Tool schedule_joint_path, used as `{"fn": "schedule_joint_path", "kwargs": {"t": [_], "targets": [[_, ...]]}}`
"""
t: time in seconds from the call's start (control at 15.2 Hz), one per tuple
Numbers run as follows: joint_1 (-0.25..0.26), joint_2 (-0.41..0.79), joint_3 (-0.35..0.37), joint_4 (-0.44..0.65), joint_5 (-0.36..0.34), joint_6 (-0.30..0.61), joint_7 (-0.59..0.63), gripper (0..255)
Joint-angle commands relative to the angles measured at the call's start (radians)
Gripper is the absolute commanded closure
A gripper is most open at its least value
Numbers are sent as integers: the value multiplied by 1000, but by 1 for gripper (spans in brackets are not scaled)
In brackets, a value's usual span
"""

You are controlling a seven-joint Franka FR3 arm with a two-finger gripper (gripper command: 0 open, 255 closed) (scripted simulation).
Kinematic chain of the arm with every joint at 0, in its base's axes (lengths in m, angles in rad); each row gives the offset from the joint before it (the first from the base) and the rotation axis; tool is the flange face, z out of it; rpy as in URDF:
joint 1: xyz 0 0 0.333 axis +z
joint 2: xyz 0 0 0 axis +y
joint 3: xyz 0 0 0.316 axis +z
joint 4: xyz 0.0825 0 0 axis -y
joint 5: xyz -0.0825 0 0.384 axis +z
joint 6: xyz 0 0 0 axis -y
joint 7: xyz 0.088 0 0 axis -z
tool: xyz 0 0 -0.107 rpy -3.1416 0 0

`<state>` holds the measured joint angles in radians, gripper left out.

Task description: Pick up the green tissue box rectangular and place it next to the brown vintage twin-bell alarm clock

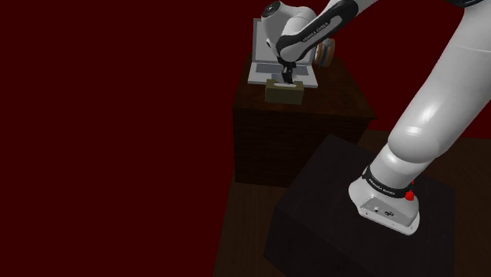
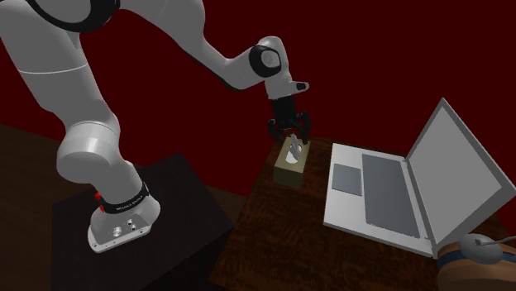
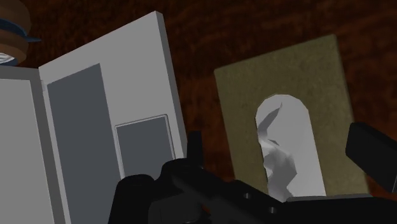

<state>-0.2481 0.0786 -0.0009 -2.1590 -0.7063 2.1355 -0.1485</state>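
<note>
Your tool [image 2: 289, 131] hangs directly over the olive-green tissue box [image 2: 291, 168]. Its black fingers are spread wide, one on either side of the white tissue [image 2: 292, 151] that pokes up from the slot in the box's top. In the wrist view the fingers [image 3: 372, 151] stand apart outside the tissue and clasp nothing. You cannot tell whether their tips touch the box top.

The box stands right under the tool on a dark wood desk [image 2: 277, 227], near the desk edge that faces the black stand [image 2: 178, 219]. An open grey laptop [image 2: 389, 194] lies just beside the box and close to the tool, with its lid raised and its dark keyboard and touchpad showing. The brownish alarm clock [image 2: 473, 255], with a grey bell on top and a bluish band around it, sits past the laptop on the side away from the tool. It is well apart from both the tool and the box.

As for writing, you can see white lettering on the black band [image 1: 385, 187] around the foot of the white arm [image 1: 441, 102]. There is more on the dark forearm link just behind the tool, and both are too small to read. A dark red wall [image 1: 118, 94] backs the scene.
</note>
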Motion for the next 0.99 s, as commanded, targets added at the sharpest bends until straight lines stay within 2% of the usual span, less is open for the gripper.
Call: {"fn": "schedule_joint_path", "kwargs": {"t": [0.0, 0.53, 0.59, 0.92], "targets": [[-7, 14, -7, -6, -12, 23, 6, 0], [-9, 18, -9, -8, -15, 29, 8, 0], [-9, 18, -9, -8, -15, 29, 8, 255], [-9, 18, -9, -8, -15, 29, 8, 255]]}}
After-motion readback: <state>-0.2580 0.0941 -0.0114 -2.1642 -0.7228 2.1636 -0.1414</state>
